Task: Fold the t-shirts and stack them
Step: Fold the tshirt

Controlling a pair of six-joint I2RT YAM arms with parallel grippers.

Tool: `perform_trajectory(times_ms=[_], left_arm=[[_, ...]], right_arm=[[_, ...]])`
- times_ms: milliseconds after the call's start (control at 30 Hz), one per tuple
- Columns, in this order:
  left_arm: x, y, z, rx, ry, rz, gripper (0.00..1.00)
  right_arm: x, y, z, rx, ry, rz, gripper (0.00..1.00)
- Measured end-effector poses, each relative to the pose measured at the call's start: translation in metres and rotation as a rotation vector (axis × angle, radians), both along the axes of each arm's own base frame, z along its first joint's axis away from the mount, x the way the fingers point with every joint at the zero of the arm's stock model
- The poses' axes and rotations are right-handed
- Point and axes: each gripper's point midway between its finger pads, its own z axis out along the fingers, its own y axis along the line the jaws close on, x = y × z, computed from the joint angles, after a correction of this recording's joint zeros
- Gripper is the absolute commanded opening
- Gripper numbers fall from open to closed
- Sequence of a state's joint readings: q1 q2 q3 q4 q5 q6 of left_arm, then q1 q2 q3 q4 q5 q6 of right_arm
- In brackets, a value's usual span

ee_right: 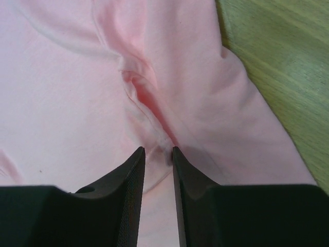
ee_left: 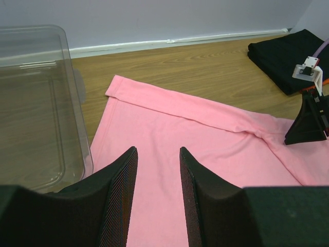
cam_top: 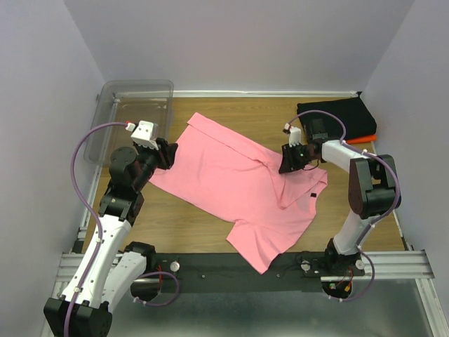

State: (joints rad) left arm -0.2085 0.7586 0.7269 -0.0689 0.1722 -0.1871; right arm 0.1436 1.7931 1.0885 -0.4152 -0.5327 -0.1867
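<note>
Plain pink across the t-shirt point(cam_top: 238, 186), save a small dark neck label point(cam_top: 313, 198); black shirt point(cam_top: 337, 116) over orange shirt point(cam_top: 361, 139) at the far right corner; brown wood grain on the tabletop point(cam_top: 266, 116).

The top external camera looked down from above and behind, taking in the whole table point(cam_top: 259, 116). The left wrist camera faced low across the pink t-shirt point(ee_left: 195, 149) toward the back wall point(ee_left: 154, 20). The right wrist camera sat close above that same shirt's gathered fold.
</note>
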Motion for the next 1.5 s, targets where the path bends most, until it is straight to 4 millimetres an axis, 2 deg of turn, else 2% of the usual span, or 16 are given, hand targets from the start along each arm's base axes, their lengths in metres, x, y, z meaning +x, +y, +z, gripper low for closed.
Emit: perform_trajectory(times_ms=[33,433,767,900,933,967,1000,1033,1100,1167,1200,1333,1367,1400,1433,1500], left_arm=[[0.000,0.000,0.000,0.000,0.000,0.000,0.47],[0.000,0.000,0.000,0.000,0.000,0.000,0.47],[0.000,0.000,0.000,0.000,0.000,0.000,0.47],[0.000,0.000,0.000,0.000,0.000,0.000,0.47],[0.000,0.000,0.000,0.000,-0.001,0.000,0.47],[0.000,0.000,0.000,0.000,0.000,0.000,0.47],[0.000,0.000,0.000,0.000,0.000,0.000,0.47],[0.000,0.000,0.000,0.000,0.001,0.000,0.47],[0.000,0.000,-0.001,0.001,0.003,0.000,0.47],[0.001,0.000,-0.001,0.001,0.003,0.000,0.47],[0.001,0.000,-0.001,0.001,0.003,0.000,0.47],[0.001,0.000,-0.001,0.001,0.004,0.001,0.47],[0.001,0.000,-0.002,0.001,0.006,0.001,0.47],[0.001,0.000,-0.003,0.002,0.009,0.001,0.47],[0.002,0.000,-0.003,0.002,0.010,0.001,0.47],[0.002,0.000,-0.004,0.003,0.013,0.001,0.50]], right_arm=[[0.000,0.000,0.000,0.000,0.001,0.001,0.34],[-0.008,0.011,-0.001,-0.002,0.013,0.038,0.01],[-0.015,0.028,0.003,0.000,0.008,0.088,0.01],[-0.021,0.051,0.009,0.012,-0.007,0.153,0.01],[-0.023,0.058,0.012,0.018,-0.012,0.174,0.02],[-0.027,0.069,0.015,0.029,-0.016,0.210,0.12],[-0.034,0.086,0.020,0.048,-0.023,0.264,0.27],[-0.039,0.097,0.025,0.064,-0.030,0.307,0.56],[-0.052,0.124,0.039,0.125,-0.028,0.411,0.77],[-0.058,0.140,0.052,0.178,-0.036,0.474,0.86],[-0.059,0.141,0.055,0.189,-0.040,0.488,0.86],[-0.058,0.134,0.062,0.193,-0.048,0.483,0.87],[-0.053,0.126,0.063,0.177,-0.058,0.459,0.96],[-0.048,0.117,0.065,0.162,-0.070,0.431,1.00],[-0.044,0.109,0.066,0.144,-0.087,0.407,1.00],[-0.025,0.072,0.072,0.081,-0.133,0.290,1.00]])
